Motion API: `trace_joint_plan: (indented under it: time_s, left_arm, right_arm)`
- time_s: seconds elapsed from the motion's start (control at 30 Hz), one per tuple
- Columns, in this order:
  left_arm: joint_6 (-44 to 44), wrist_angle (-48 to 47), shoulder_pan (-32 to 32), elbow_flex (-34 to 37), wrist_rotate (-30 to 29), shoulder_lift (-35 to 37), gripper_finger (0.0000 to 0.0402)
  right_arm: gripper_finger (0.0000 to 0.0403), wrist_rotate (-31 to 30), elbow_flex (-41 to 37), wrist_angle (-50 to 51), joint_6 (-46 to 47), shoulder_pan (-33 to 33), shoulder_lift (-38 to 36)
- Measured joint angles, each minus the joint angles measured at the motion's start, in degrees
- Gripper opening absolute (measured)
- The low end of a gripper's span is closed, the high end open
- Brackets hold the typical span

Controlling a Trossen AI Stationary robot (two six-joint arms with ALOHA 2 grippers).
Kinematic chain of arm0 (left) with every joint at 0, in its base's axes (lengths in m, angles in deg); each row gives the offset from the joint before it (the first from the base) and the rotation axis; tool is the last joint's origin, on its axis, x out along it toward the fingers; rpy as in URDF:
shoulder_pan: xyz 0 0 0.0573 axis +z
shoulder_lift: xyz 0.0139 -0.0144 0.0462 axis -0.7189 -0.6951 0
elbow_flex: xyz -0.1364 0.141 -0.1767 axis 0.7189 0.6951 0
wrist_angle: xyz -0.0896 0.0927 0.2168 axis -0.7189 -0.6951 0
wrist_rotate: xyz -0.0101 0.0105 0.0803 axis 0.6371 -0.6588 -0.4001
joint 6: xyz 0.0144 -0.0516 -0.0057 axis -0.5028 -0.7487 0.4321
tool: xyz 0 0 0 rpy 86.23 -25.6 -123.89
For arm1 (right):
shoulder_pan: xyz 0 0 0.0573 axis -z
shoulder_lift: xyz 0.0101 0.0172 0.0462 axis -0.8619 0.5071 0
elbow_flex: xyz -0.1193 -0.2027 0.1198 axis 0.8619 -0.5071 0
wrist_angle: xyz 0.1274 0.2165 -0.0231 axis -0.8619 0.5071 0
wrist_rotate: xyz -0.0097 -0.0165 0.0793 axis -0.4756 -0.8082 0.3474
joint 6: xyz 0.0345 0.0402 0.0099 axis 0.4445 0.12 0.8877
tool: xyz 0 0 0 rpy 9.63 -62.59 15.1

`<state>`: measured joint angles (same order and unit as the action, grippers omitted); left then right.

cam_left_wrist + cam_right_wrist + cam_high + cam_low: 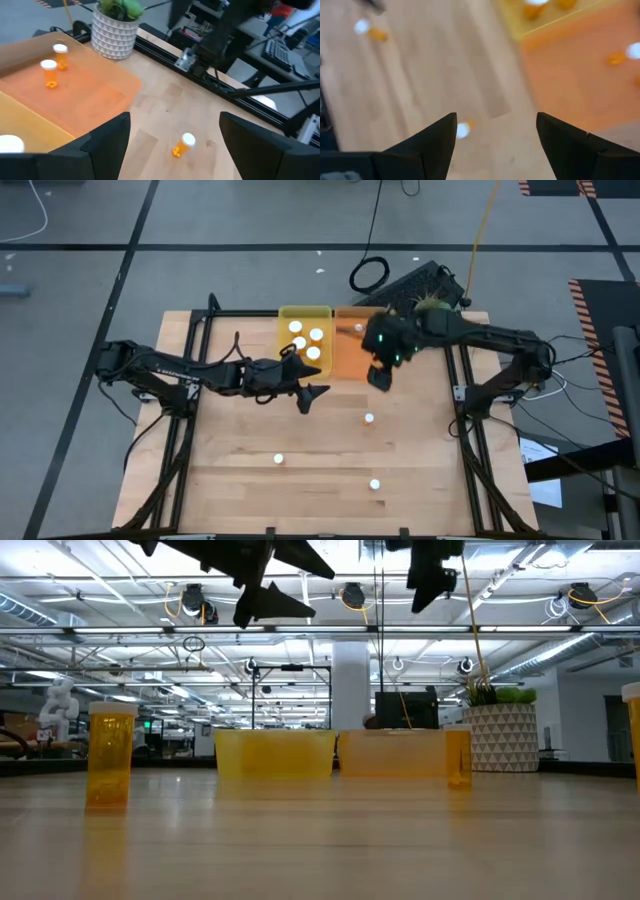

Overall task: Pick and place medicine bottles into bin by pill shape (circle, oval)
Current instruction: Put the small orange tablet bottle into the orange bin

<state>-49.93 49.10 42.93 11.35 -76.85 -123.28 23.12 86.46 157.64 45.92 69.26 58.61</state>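
Two bins stand side by side at the far middle of the table. The yellow bin (290, 313) holds several white-capped orange bottles (312, 353). In the orange bin (350, 360) two bottles (49, 73) stand upright. Three more bottles stand apart on the wood: one (369, 418) at mid-table and two (279, 459) (375, 484) nearer the front. My left gripper (314, 398) hovers open, high above the table, just in front of the yellow bin. My right gripper (380, 378) hovers open at the orange bin's near edge, and a table bottle (462, 130) shows far below its fingers.
A white patterned pot with a green plant (116, 27) stands at the far right corner, beside the orange bin. Black frame rails (468, 430) run along the table's sides. Bare wood lies between the scattered bottles.
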Motion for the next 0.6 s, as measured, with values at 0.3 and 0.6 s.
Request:
trace_joint_plan:
  time_s: [0.3,0.6]
  left_arm:
    - [-1.6,-0.3,-5.3,0.0,0.0,0.0,0.031]
    - [-4.5,-4.2,-11.7,0.0,-1.9,0.0,0.031]
  right_arm:
    - [0.0267,-2.7,0.0,0.7,7.5,-16.4,0.5]
    - [0.0267,-3.0,-7.9,-4.6,9.3,-22.9,0.6]
